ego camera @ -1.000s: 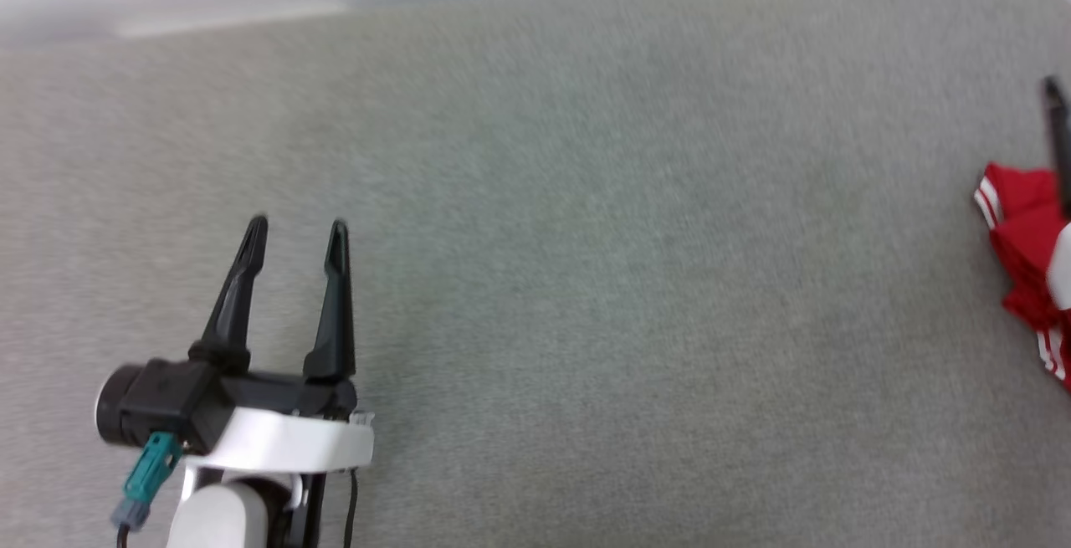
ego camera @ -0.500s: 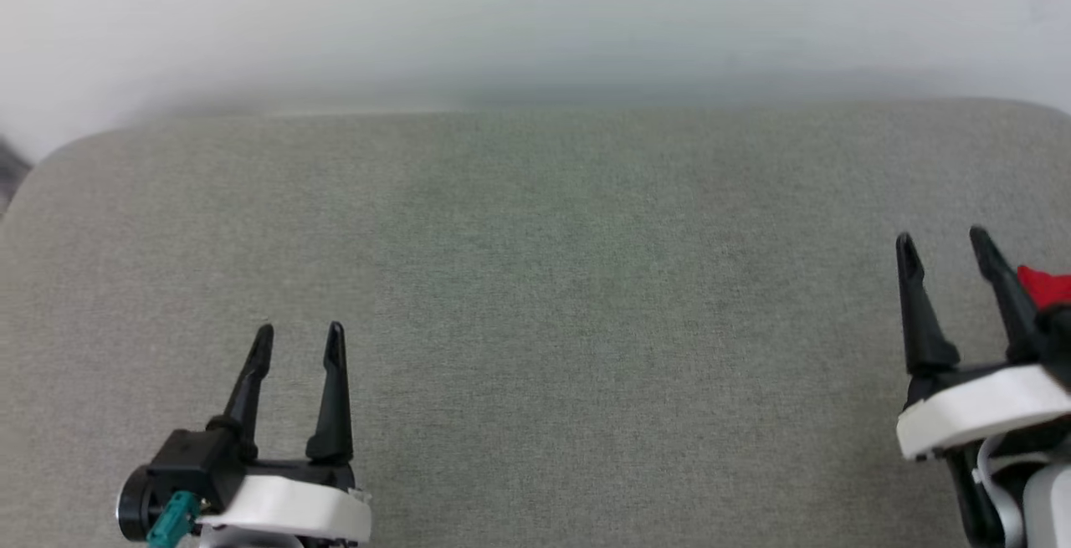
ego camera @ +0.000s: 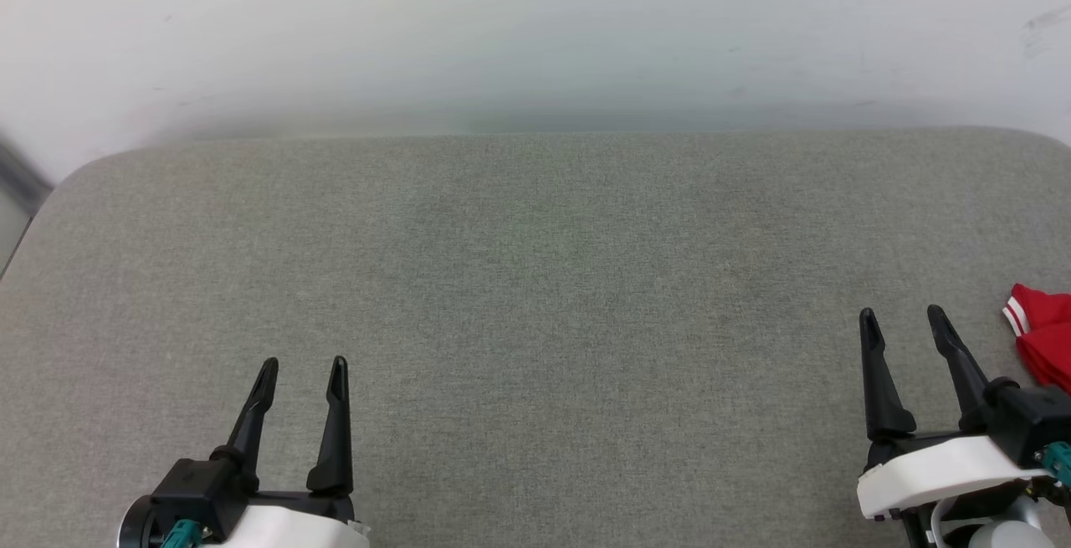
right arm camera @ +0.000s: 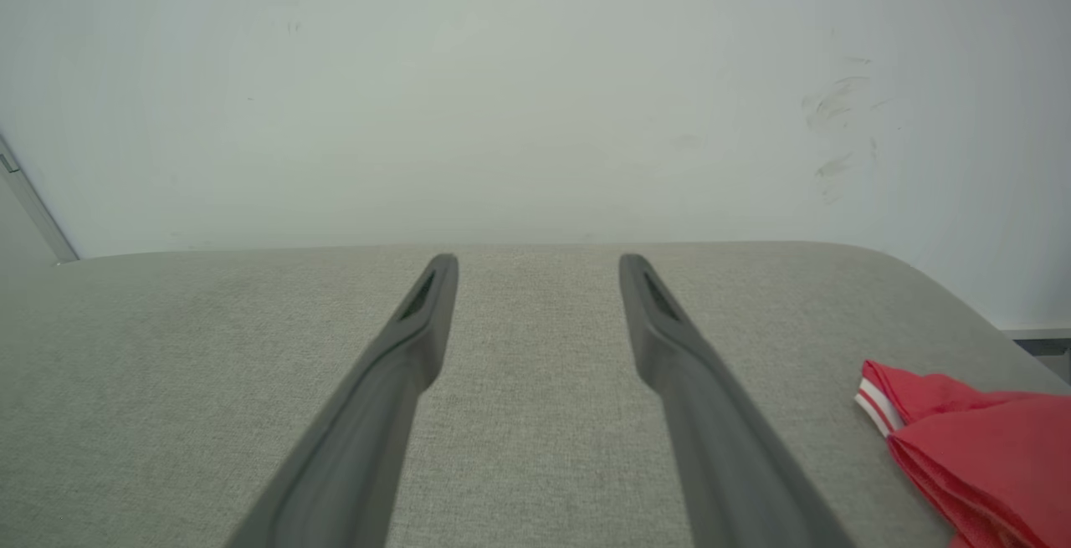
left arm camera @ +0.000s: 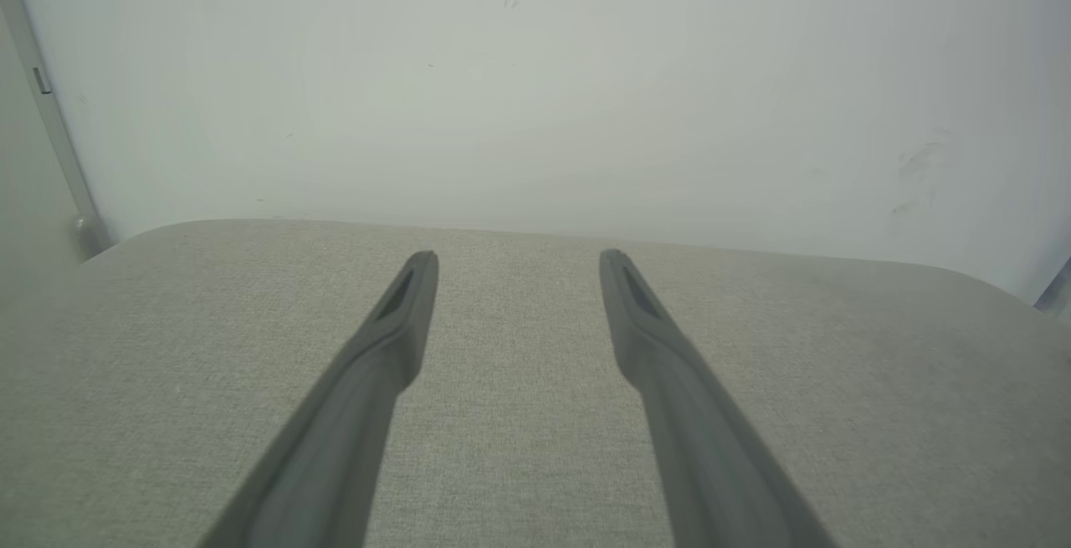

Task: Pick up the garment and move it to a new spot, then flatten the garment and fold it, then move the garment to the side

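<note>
Down at the near edge, the left pincer [ego camera: 304,361] sits low on the left, fingers spread apart and empty, pointing up over the grey tabletop [ego camera: 535,263]. Over on the right, the right pincer [ego camera: 901,312] is spread too, gripping nothing. Just beside its outer finger lies the garment [ego camera: 1042,335], a red bunch with white-striped trim, toward the tabletop's right end. Beyond, grey cloth runs back to a pale wall [ego camera: 535,29].

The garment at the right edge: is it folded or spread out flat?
Folded or bunched, not spread: the garment shows stacked red layers. Most of it lies outside the picture, so how neatly it is folded cannot be told.
</note>
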Robot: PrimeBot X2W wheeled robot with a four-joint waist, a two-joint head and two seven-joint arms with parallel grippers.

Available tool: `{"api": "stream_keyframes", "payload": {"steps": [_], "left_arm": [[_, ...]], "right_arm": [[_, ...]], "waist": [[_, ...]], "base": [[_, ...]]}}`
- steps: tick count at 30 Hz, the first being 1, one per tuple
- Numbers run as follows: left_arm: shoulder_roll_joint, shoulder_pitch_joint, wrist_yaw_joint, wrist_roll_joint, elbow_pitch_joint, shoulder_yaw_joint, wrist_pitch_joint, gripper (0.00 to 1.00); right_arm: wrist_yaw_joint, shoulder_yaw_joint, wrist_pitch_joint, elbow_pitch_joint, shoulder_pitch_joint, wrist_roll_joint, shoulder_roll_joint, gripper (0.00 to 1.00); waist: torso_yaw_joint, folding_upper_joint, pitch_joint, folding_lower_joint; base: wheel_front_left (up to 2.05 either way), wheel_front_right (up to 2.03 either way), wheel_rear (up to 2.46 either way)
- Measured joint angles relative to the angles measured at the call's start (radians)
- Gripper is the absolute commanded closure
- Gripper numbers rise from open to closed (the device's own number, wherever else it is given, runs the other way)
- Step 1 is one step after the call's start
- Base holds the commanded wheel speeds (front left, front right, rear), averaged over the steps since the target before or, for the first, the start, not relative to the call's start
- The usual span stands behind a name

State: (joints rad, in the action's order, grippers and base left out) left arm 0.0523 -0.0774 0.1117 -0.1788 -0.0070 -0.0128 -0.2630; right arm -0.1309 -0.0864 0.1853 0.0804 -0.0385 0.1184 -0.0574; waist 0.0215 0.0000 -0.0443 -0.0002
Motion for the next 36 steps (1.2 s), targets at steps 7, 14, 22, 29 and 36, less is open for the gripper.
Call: {"api": "stream_keyframes", "payload": {"steps": [7,14,22,29,36], "left_arm": [[-0.001,-0.012,0.009,-0.019,-0.020,-0.010,0.000,0.00],[-0.001,-0.014,0.011,-0.018,-0.047,-0.018,0.000,0.00],[-0.001,-0.015,0.012,-0.030,-0.052,-0.013,0.000,0.00],[-0.001,-0.017,0.013,-0.047,-0.044,-0.005,0.000,0.00],[-0.002,-0.031,0.012,-0.072,0.007,0.004,0.005,1.00]], "right_arm": [[0.000,0.000,0.009,0.009,-0.001,-0.002,0.004,0.00],[0.000,0.004,0.011,0.009,-0.002,0.005,0.005,0.00],[0.000,0.005,0.009,0.002,-0.007,0.007,0.005,0.00],[0.000,0.001,0.009,0.003,-0.007,0.013,0.005,0.00],[0.000,0.001,-0.002,0.055,0.017,0.030,0.005,1.00]], "waist": [[0.007,0.0000,0.001,0.0001],[0.012,0.0000,0.002,0.0001],[0.013,0.0000,-0.001,0.0002],[0.012,0.0000,0.000,0.0003],[0.012,0.0000,-0.001,0.0003]], "base": [[0.00,0.00,0.00],[0.00,0.00,0.00],[0.00,0.00,0.00],[0.00,0.00,0.00],[0.00,0.00,0.00]]}}
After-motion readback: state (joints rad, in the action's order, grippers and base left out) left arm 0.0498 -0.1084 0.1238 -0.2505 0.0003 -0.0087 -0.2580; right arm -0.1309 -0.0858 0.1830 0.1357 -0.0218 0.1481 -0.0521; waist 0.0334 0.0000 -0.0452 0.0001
